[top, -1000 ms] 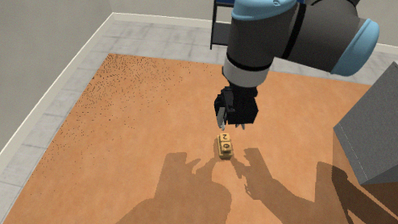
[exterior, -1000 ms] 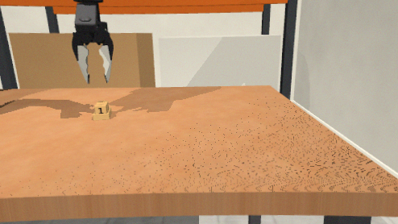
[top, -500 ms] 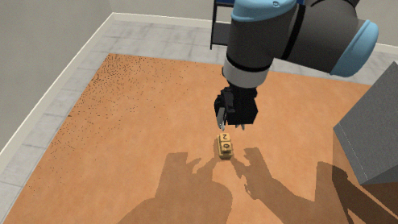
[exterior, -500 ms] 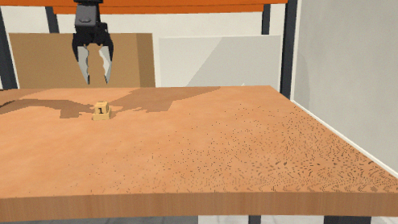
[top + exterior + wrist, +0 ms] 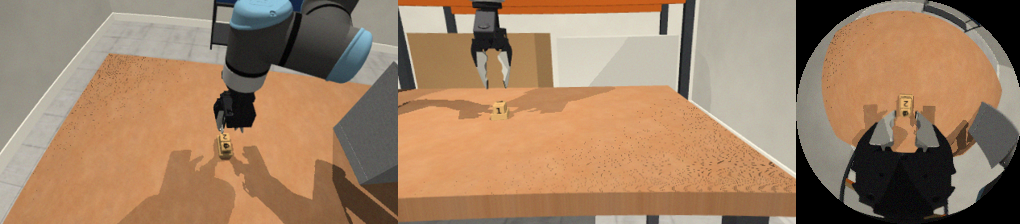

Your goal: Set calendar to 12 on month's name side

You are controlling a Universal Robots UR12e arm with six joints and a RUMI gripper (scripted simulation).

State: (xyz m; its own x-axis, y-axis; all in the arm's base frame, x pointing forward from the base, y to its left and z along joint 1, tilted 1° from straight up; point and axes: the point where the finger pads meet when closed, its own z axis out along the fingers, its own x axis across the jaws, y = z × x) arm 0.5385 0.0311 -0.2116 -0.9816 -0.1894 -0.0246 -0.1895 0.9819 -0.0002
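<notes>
While my gripper (image 5: pixel 495 85) hangs partly open and holds nothing above the calendar (image 5: pixel 225 147), I read its long axis running away from the exterior camera.

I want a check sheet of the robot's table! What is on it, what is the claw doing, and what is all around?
Surface: orange-brown wooden table, speckled toward some edges, crossed by arm shadows.
Job's things: small wooden calendar tray holding number cubes; a 1 faces the exterior camera, a 2 shows on top; the other top mark is unreadable.
Clutter: nothing seen.
Gripper: claw hangs above and behind the tray, fingers partly apart, holding nothing.
Cables: nothing seen.
Surroundings: grey box at the table's edge, brown board and pale panel behind, orange beam overhead, tiled floor.
</notes>
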